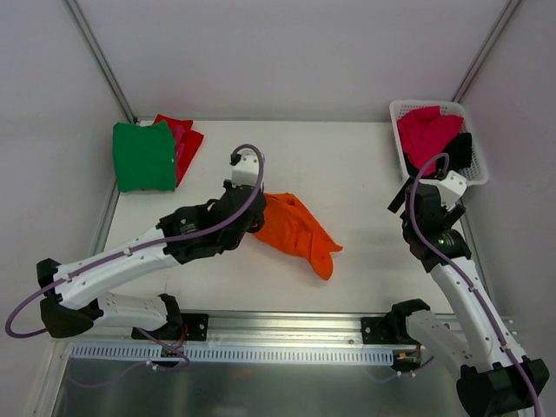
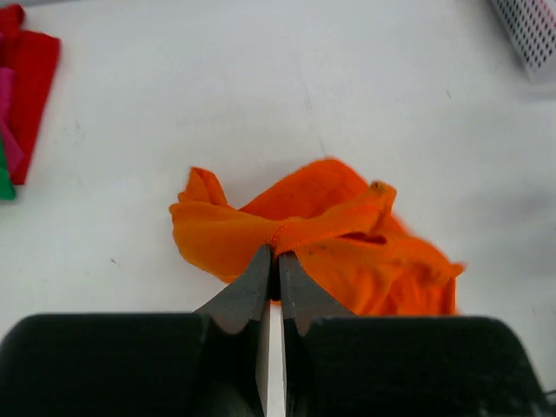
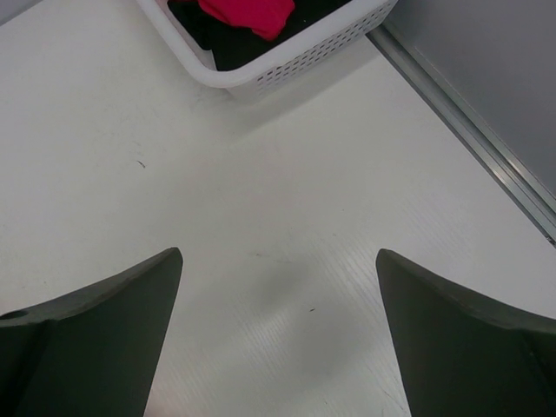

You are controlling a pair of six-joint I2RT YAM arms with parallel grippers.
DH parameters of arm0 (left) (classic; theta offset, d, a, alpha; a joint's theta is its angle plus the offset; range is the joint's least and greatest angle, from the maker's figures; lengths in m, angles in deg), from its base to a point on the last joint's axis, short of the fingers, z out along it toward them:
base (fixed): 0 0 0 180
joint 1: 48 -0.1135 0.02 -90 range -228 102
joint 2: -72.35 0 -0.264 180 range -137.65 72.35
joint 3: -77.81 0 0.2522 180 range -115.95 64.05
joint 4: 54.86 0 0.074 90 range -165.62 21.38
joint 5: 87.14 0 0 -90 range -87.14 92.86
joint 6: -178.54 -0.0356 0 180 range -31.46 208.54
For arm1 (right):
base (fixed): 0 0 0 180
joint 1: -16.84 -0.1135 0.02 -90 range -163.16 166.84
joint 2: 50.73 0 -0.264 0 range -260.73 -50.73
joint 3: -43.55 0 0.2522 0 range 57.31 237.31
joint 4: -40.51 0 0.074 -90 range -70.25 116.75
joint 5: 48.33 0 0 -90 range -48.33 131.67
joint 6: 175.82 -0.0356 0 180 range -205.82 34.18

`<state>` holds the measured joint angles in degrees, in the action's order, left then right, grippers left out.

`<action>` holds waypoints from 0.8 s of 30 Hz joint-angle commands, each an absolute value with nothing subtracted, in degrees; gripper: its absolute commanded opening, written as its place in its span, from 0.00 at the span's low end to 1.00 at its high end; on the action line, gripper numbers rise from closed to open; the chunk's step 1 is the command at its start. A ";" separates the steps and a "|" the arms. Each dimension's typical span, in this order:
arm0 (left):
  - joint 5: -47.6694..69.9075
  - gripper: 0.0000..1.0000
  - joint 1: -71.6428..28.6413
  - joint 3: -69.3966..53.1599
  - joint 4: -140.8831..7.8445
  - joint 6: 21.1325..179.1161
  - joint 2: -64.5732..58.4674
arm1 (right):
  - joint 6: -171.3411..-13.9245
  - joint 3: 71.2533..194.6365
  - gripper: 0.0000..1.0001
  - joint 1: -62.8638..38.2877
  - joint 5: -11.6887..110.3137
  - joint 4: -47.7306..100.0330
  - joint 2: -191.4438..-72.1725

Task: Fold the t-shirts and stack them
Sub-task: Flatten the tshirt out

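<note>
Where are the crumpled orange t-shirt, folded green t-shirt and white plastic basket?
crumpled orange t-shirt (image 1: 294,228): top view, middle.
folded green t-shirt (image 1: 143,156): top view, middle.
white plastic basket (image 3: 300,59): right wrist view, front wall.

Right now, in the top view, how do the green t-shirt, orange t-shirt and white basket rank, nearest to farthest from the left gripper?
1. orange t-shirt, centre, pinched in the left gripper.
2. green t-shirt, back left.
3. white basket, back right corner.

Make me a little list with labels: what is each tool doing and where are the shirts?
left tool: shut on orange t-shirt
orange t-shirt: crumpled, middle of table
right tool: open, empty, near basket
green t-shirt: folded, far left, lying over red t-shirt
basket: far right, holding pink t-shirt and black t-shirt
</note>
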<state>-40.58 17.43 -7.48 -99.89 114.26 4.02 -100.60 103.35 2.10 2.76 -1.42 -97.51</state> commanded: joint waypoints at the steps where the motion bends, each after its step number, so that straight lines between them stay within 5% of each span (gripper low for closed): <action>1: -47.23 0.00 17.04 -10.56 -102.20 108.94 4.85 | -101.29 102.93 0.99 2.42 4.93 -0.68 -99.32; 14: -53.57 0.00 13.62 -21.37 -101.06 102.53 5.91 | -103.22 99.68 0.99 2.16 17.75 6.26 -104.77; 24: -51.37 0.00 10.10 -32.10 -96.84 94.79 1.87 | -118.77 91.59 0.99 1.11 60.97 38.40 -119.44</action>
<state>-50.55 10.43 -28.33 -100.30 98.98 2.33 -110.77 92.64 1.88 43.67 22.45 -114.65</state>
